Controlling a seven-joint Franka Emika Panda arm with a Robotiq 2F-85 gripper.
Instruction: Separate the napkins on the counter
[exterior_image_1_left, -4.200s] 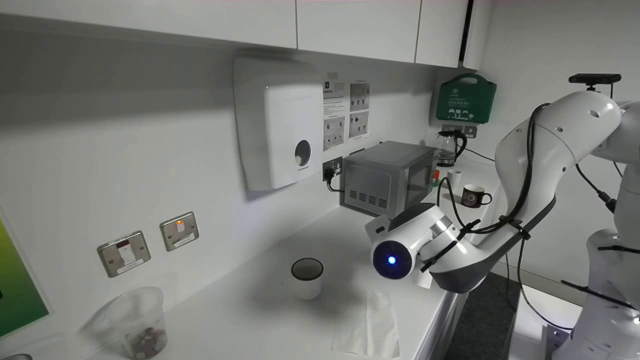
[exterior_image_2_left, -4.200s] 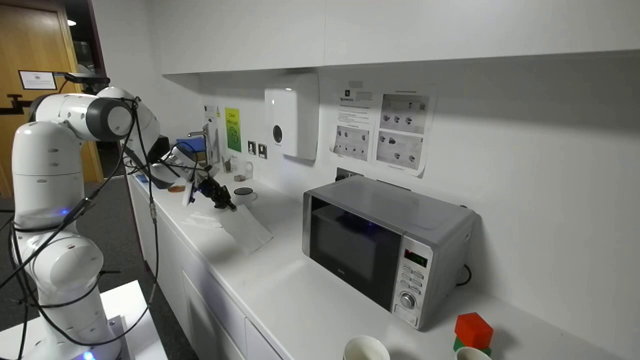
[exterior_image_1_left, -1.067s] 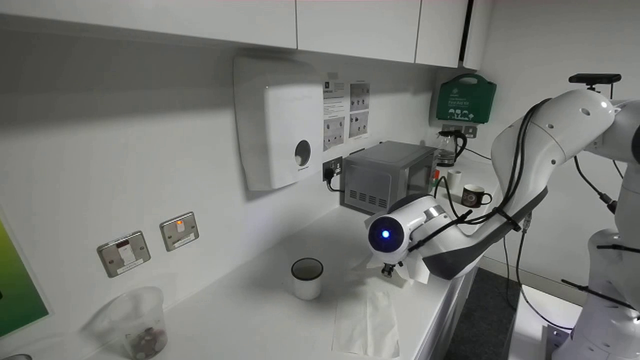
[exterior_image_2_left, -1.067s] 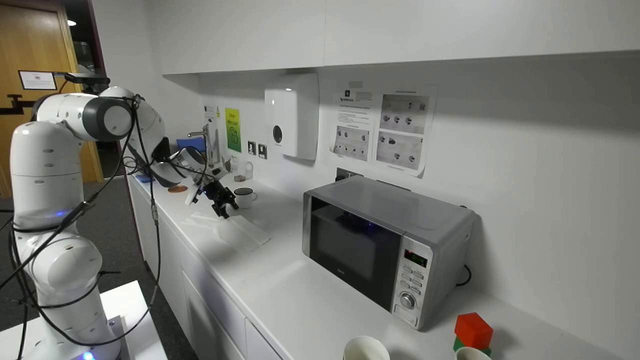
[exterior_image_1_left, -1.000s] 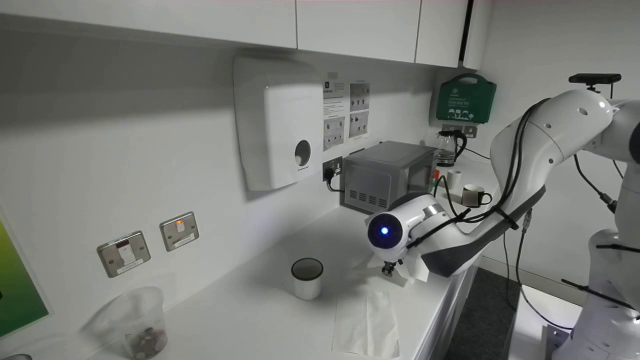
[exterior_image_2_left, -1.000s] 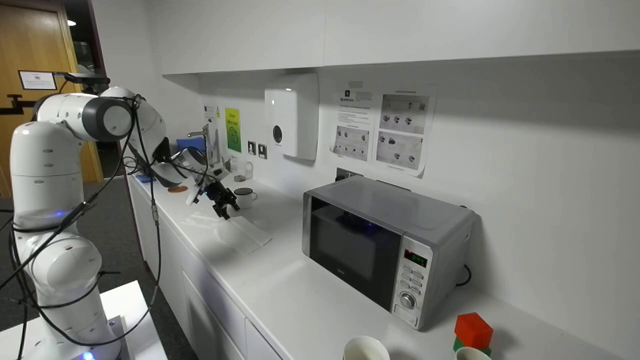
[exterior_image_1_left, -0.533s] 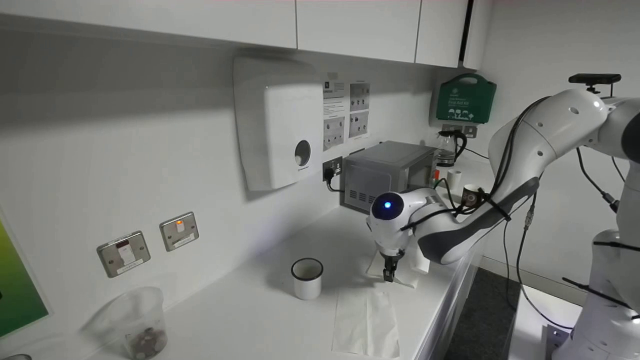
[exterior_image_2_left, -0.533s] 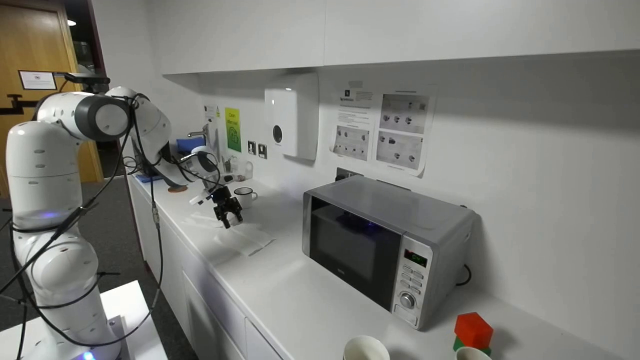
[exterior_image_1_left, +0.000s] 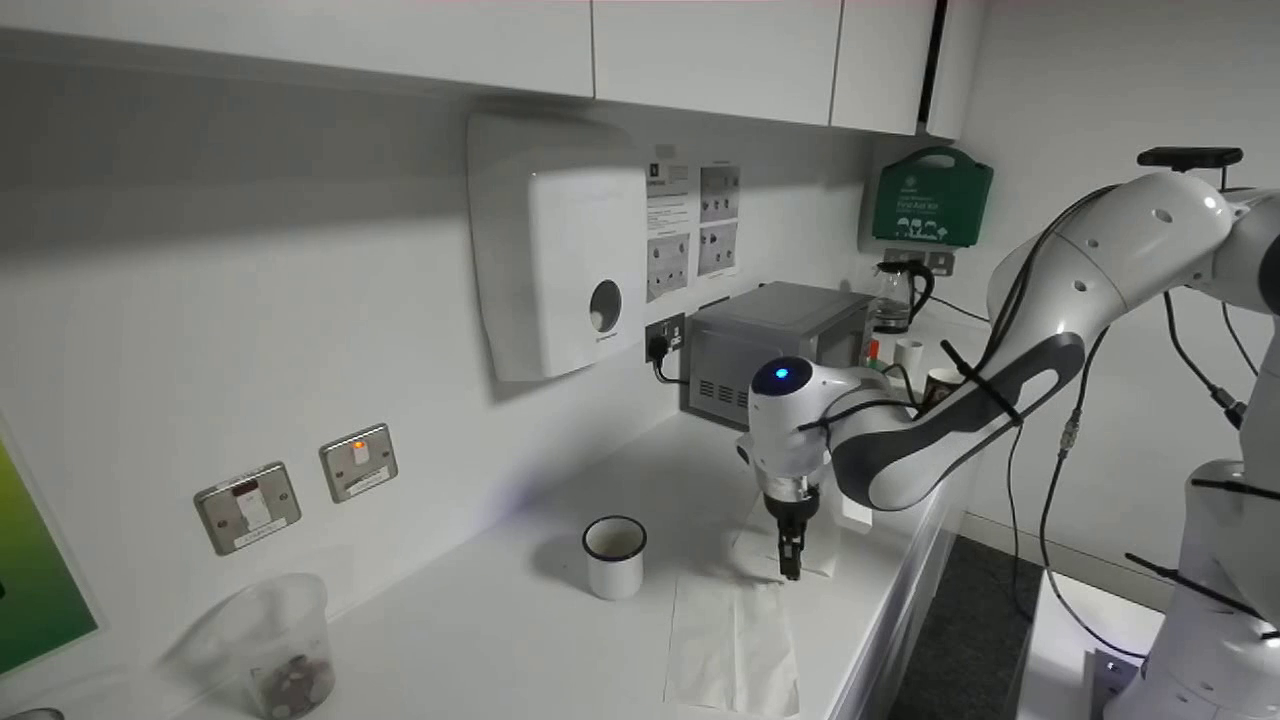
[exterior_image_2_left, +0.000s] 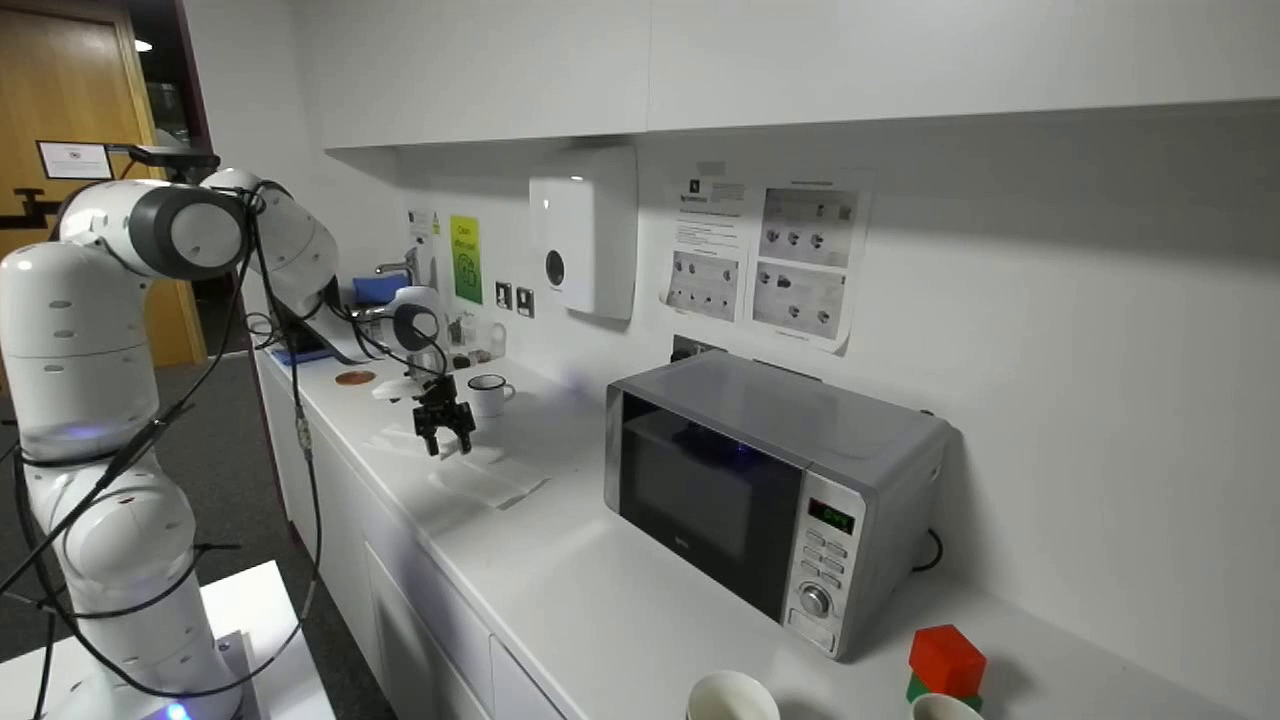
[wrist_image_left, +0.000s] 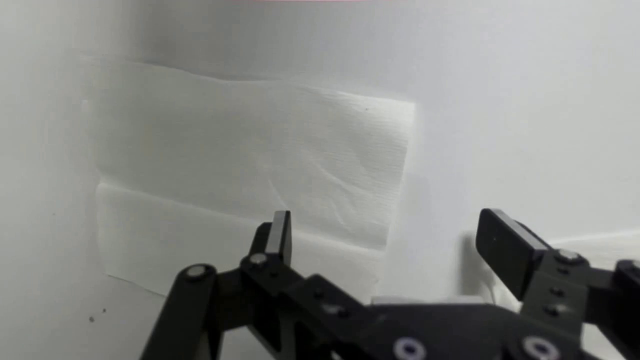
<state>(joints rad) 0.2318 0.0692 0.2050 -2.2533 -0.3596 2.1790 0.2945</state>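
We expect the creased napkin (wrist_image_left: 245, 160) and the other napkin (wrist_image_left: 602, 250), 2 in all, to handle as thin paper: almost weightless, limp, easily rumpled or torn. The creased napkin looks too flat to pinch at its middle; we would take hold along the crease or at a free edge, squeezing lightly. Our gripper (wrist_image_left: 385, 230) stands with its fingers (wrist_image_left: 505, 250) spread wide, grasping nothing. In the wrist view the creased napkin rests on the counter (wrist_image_left: 525, 125), its end showing beneath the finger at left and partway into the gap; the other napkin appears only in part, beside the opposite finger. Whether the fingertips touch the counter, we cannot tell.
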